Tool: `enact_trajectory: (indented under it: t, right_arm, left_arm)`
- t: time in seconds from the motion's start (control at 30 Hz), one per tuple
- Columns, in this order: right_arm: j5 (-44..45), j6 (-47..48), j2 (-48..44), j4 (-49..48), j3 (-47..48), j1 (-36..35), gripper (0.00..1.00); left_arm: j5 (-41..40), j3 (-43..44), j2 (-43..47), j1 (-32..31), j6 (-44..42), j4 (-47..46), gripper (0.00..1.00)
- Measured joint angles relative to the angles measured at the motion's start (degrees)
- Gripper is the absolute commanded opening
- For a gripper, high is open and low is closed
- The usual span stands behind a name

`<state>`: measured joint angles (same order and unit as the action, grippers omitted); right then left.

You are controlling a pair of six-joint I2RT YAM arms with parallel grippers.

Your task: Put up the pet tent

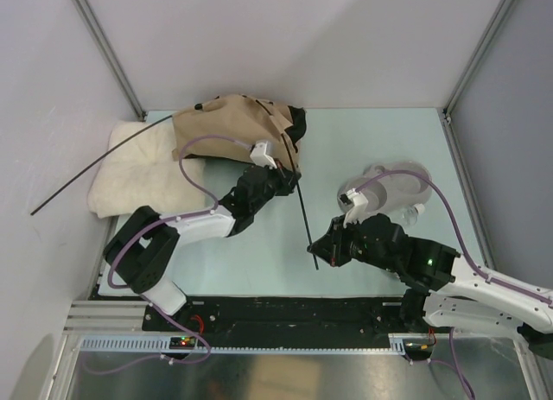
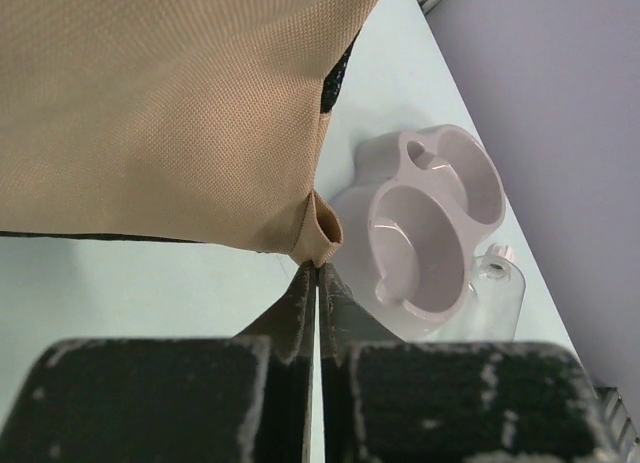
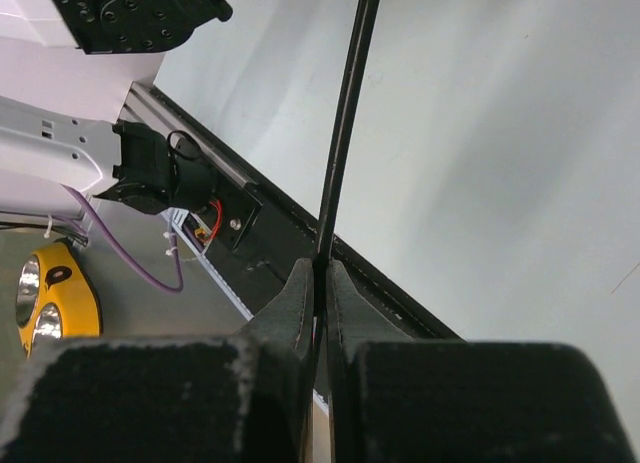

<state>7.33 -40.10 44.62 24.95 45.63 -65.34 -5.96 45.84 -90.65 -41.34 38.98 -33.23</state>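
The pet tent [image 1: 226, 128] is a slack heap of tan fabric with black trim at the back left, partly over the cushion. In the left wrist view its fabric [image 2: 170, 113] hangs above my left gripper [image 2: 318, 268], which is shut on a small corner loop [image 2: 322, 235] of the tent. A thin dark pole [image 1: 300, 206] runs from the tent's right edge toward the near side. My right gripper [image 3: 322, 266] is shut on that pole [image 3: 345, 133] near its lower end, seen from above as the right gripper [image 1: 321, 247]. A second pole [image 1: 86, 174] sticks out to the left.
A fluffy cream cushion [image 1: 134, 171] lies at the left under the tent. A pale double pet bowl [image 1: 393, 186] with a clear bottle [image 2: 495, 283] stands at the right, close to the right arm. Walls enclose the back and both sides.
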Motion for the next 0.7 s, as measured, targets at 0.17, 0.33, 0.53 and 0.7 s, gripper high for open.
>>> enact_trajectory:
  t: [0.17,0.33,0.53,0.7]
  right_arm:
    - [1.3,-0.3,0.0,0.0,0.1,-0.7,0.0]
    - [1.6,-1.0,0.9,0.1,1.7,-1.2,0.0]
    - [1.9,-2.6,1.9,0.0,4.6,-1.3,0.0]
    - [2.3,-4.6,2.1,0.0,6.2,-1.3,0.0]
  left_arm:
    - [-1.3,2.5,-2.7,0.0,0.1,0.7,0.13]
    - [-2.8,3.3,-4.0,-0.1,0.2,1.0,0.35]
    - [-4.6,4.6,-5.0,-0.3,0.5,1.2,0.64]
    - [-6.8,6.4,-6.1,-0.7,0.6,1.2,0.79]
